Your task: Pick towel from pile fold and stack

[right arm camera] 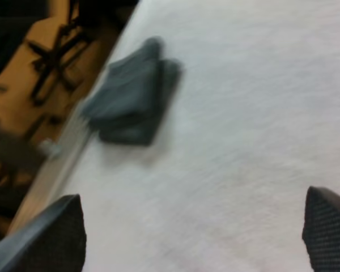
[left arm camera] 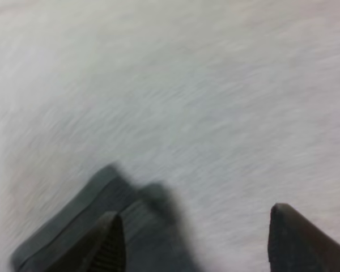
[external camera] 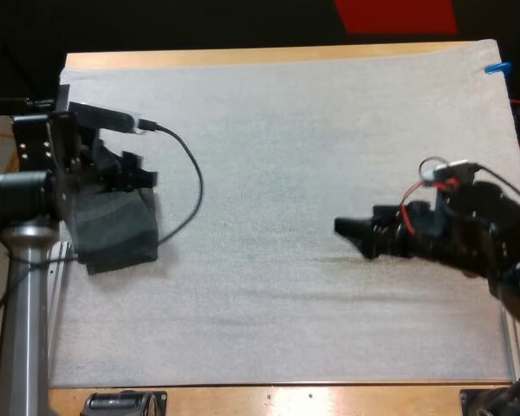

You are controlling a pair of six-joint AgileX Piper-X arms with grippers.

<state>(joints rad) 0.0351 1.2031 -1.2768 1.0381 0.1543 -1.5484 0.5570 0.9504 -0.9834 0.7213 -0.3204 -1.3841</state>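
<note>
The towel (external camera: pixel 117 232) lies folded at the mat's (external camera: pixel 286 130) left edge, left end effector (left arm camera: pixel 195 215) and right end effector (right arm camera: pixel 192 198) both spread empty, so placing seems done; next, fetch another.

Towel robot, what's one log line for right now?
towel: folded, near left edge of mat | left gripper: open, high above towel | right gripper: open, over bare mat
</note>
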